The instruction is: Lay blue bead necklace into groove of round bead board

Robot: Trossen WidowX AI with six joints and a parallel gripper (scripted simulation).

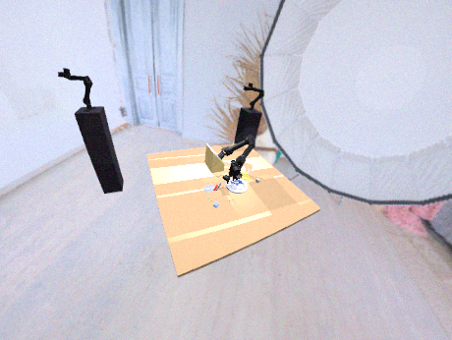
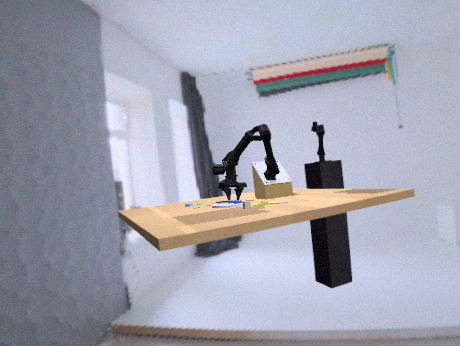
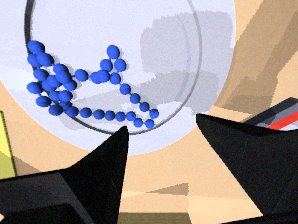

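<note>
The round bead board (image 1: 238,191) (image 2: 217,205) (image 3: 165,20) is pale, with a thin circular groove. The blue bead necklace (image 1: 238,182) (image 2: 234,202) (image 3: 99,114) lies on it. In the wrist view, several beads are bunched over the left part of the groove. A narrow loop runs right from the bunch, mostly inside the ring, with a small peak of beads at its top. My gripper (image 2: 234,200) (image 3: 161,123) is open, low over the board's near edge. The loop's right end is just beyond the gap between the fingertips. No bead is gripped.
A yellow sheet (image 1: 245,175) (image 3: 6,150) lies left of the board in the wrist view. A red-and-dark item (image 1: 216,187) (image 3: 285,121) lies on the other side. A slanted box (image 1: 214,162) (image 2: 272,190), a grey cube (image 1: 257,180) (image 2: 246,205) and a small blue block (image 1: 216,204) (image 2: 188,205) are also on the table.
</note>
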